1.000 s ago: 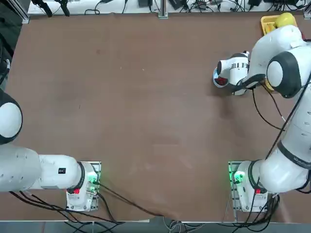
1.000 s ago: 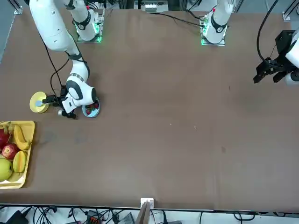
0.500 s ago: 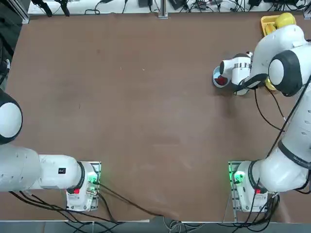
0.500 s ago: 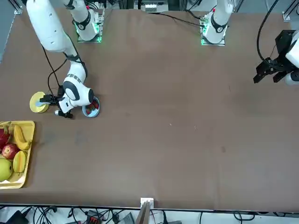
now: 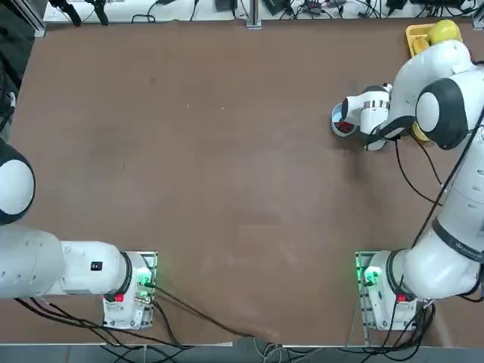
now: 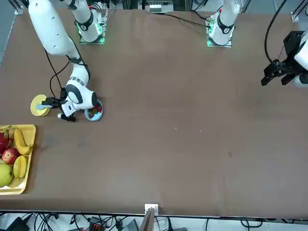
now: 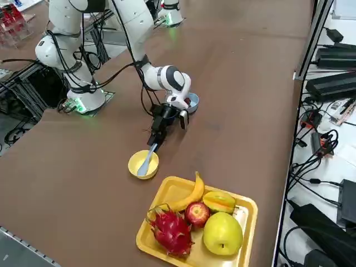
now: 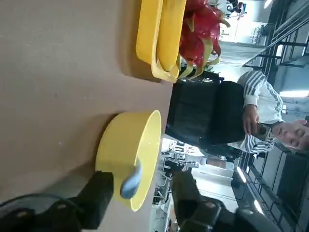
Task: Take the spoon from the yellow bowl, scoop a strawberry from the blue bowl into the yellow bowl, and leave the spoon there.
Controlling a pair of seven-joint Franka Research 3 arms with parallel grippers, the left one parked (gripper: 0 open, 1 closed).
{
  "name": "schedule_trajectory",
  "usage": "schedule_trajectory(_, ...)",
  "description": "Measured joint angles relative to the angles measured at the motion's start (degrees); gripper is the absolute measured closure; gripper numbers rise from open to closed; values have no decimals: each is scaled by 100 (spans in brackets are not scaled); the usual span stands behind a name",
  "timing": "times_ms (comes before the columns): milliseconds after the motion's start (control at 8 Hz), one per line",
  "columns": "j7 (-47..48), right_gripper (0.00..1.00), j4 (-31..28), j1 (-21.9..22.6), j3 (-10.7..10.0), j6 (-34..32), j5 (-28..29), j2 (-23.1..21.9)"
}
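The yellow bowl (image 7: 143, 165) sits near the table's right edge, with the pale blue spoon (image 7: 147, 160) lying in it, handle up over the rim toward the arm. My right gripper (image 7: 154, 139) is low at that handle, fingers (image 8: 99, 195) open on either side of the spoon (image 8: 130, 180), which sits close to one finger. From the front, the gripper (image 6: 52, 102) is beside the yellow bowl (image 6: 38, 106). The blue bowl (image 6: 94, 112) with red strawberries is just behind my wrist (image 5: 368, 113); it also shows overhead (image 5: 342, 122).
A rectangular yellow tray (image 7: 167, 192) of fruit, with a banana, an apple and a dragon fruit, lies just past the yellow bowl at the table's corner. A person in a striped sleeve (image 8: 253, 104) sits beyond the table edge.
My wrist has edged a little toward the yellow bowl and settled. The spoon stays in the bowl and both bowls are unmoved.
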Motion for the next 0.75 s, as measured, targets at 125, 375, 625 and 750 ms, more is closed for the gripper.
schedule_trajectory(125, 1, 29, 27, 3, 0, -29, -2, 0)
schedule_trajectory(375, 3, 33, 67, 6, 1, -42, -2, 0)
schedule_trajectory(625, 9, 35, 90, 10, 3, -50, -2, 0)
schedule_trajectory(750, 10, 40, 98, 10, 3, -82, -2, 0)
